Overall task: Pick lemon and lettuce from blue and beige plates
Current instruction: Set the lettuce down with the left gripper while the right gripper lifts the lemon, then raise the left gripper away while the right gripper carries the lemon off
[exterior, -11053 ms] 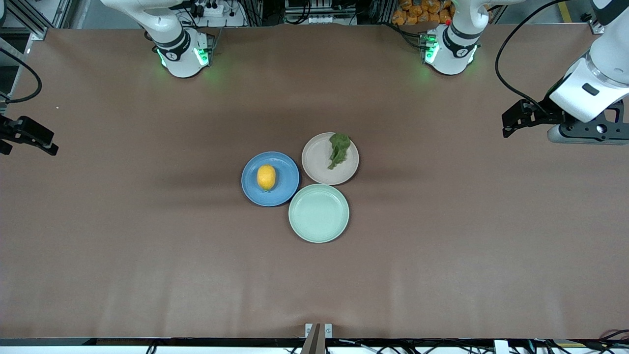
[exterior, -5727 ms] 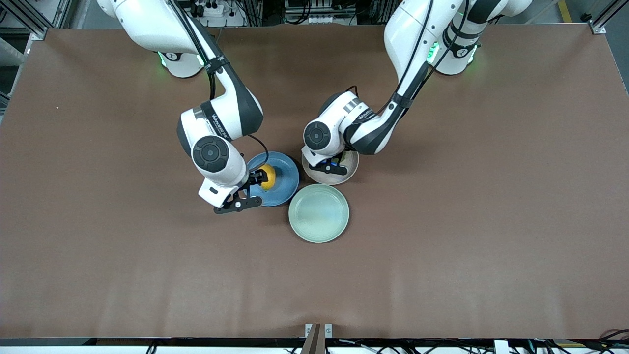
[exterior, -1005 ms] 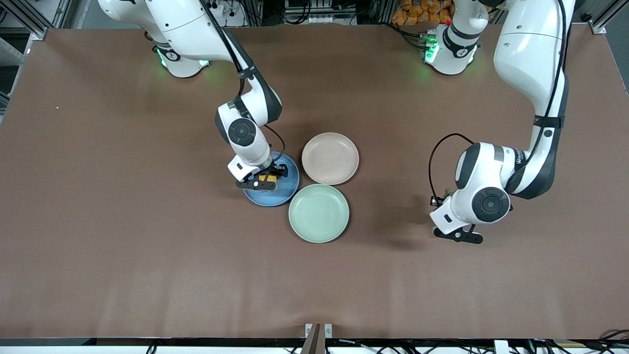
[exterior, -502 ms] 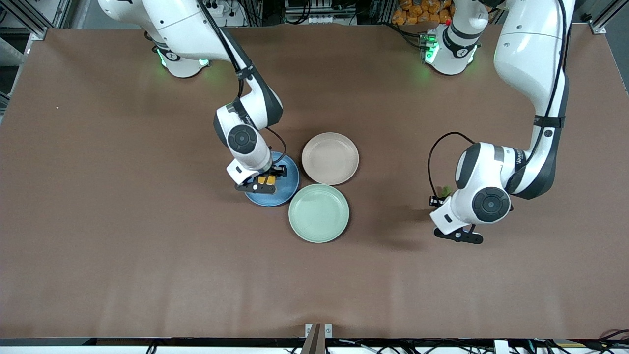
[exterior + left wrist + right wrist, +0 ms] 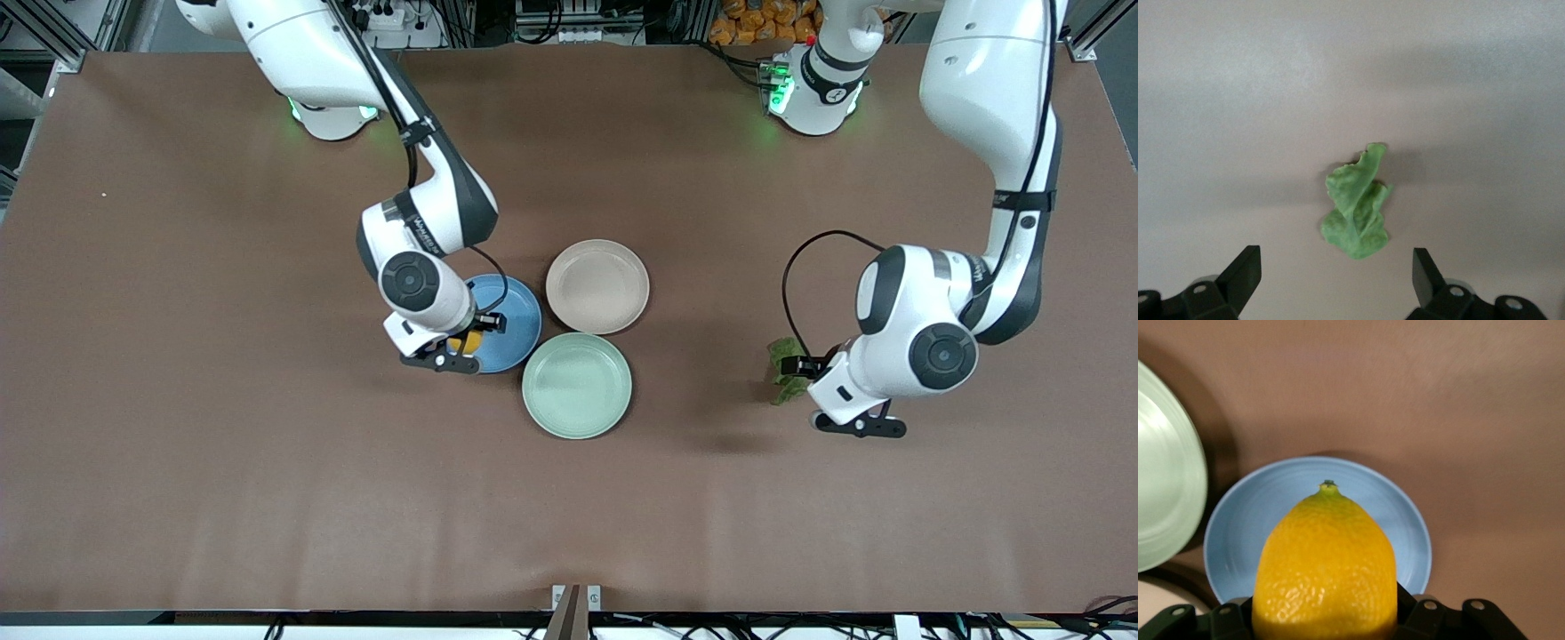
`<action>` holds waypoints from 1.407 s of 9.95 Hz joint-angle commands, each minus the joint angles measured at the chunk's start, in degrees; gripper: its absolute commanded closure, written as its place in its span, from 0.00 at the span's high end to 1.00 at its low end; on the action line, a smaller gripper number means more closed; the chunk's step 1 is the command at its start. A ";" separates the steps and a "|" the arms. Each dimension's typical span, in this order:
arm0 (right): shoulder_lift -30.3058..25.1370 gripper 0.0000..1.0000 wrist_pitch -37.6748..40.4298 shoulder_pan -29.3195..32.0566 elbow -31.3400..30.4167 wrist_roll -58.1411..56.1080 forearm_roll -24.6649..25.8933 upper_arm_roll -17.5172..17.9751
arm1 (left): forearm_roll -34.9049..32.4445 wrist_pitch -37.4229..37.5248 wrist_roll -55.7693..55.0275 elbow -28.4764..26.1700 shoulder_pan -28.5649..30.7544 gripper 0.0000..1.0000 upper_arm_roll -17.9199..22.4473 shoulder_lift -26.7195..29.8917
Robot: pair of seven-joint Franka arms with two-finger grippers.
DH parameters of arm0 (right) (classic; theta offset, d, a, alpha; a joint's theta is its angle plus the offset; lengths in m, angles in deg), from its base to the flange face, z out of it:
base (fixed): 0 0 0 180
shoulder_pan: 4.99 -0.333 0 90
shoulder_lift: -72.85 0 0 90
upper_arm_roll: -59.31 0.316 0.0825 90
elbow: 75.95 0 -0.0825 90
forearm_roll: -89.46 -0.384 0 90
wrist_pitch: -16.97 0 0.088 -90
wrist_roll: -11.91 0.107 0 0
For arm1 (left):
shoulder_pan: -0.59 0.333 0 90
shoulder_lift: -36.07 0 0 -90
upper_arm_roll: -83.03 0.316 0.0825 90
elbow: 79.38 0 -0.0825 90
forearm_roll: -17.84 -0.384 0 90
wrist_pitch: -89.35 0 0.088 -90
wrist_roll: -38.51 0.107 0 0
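The yellow lemon (image 5: 1326, 567) is up off the blue plate (image 5: 1405, 527), with my right gripper (image 5: 1325, 620) shut on it. In the front view the lemon (image 5: 464, 341) hangs over that plate's (image 5: 516, 311) edge toward the right arm's end, in the right gripper (image 5: 462, 343). The beige plate (image 5: 597, 286) holds nothing. The green lettuce (image 5: 784, 359) lies on the bare table toward the left arm's end. My left gripper (image 5: 805, 366) hovers beside and above it, open. In the left wrist view the lettuce (image 5: 1357, 212) lies just ahead of the left gripper (image 5: 1337, 280), apart from both fingers (image 5: 1245, 273).
A pale mint-green plate (image 5: 577, 385) with nothing on it sits nearer the front camera, touching the blue and beige plates; its rim (image 5: 1165, 500) shows in the right wrist view. The brown table top (image 5: 267, 462) stretches wide around the plates.
My left gripper has opened and let the lettuce drop onto the table, then drawn back from it. My right gripper has carried the lemon toward the blue plate's edge.
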 commanded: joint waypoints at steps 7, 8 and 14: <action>0.25 0.40 7.33 11.54 6.48 -15.84 0.39 0.20 | 0.82 -12.59 -2.15 -29.95 1.00 1.00 -0.45 21.35; 0.16 0.40 8.81 12.95 6.66 -19.00 0.91 0.11 | 0.73 -12.59 -2.15 -32.07 2.39 1.00 -0.54 23.29; -1.59 0.40 14.45 20.07 7.36 -29.56 5.75 0.11 | 0.56 -12.33 -2.06 -35.16 3.73 1.00 -0.54 27.09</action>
